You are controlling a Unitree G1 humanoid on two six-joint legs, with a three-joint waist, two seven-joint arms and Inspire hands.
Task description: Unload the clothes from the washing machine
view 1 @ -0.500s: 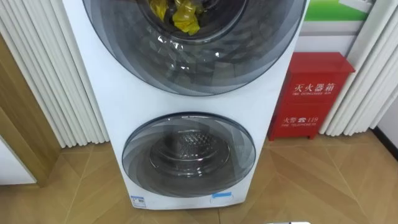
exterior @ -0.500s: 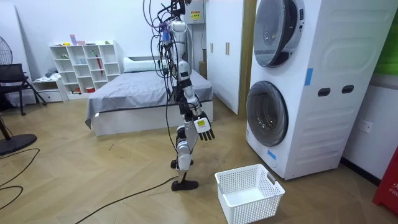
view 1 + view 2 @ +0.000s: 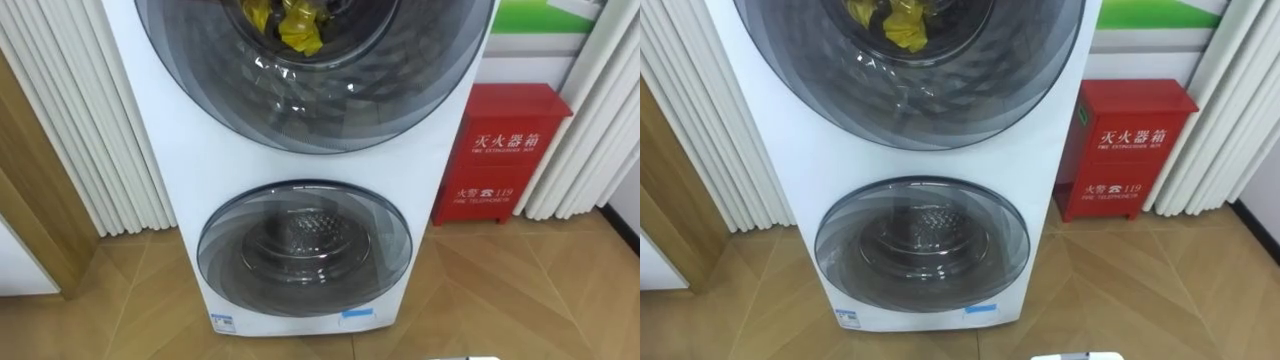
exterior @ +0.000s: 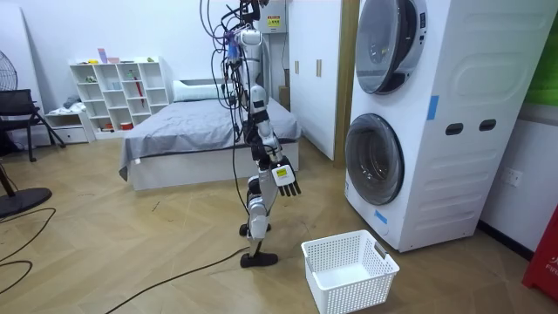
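Yellow clothes [image 3: 290, 22] lie in the upper drum of a white stacked washing machine [image 3: 430, 190], seen through its round glass door [image 3: 330, 95]. The lower drum's door [image 3: 303, 248] is closed, and that drum looks empty. In the room view I stand about a step from the machine [image 4: 436, 122], facing it. My right hand [image 4: 288, 180] hangs in front of my hip, open and holding nothing.
A white laundry basket [image 4: 349, 270] stands on the wood floor between me and the machine. A red fire cabinet [image 3: 505, 150] sits to the machine's right. White slats [image 3: 80, 130] flank its left. A bed [image 4: 187, 131] and a shelf [image 4: 118, 92] are behind me.
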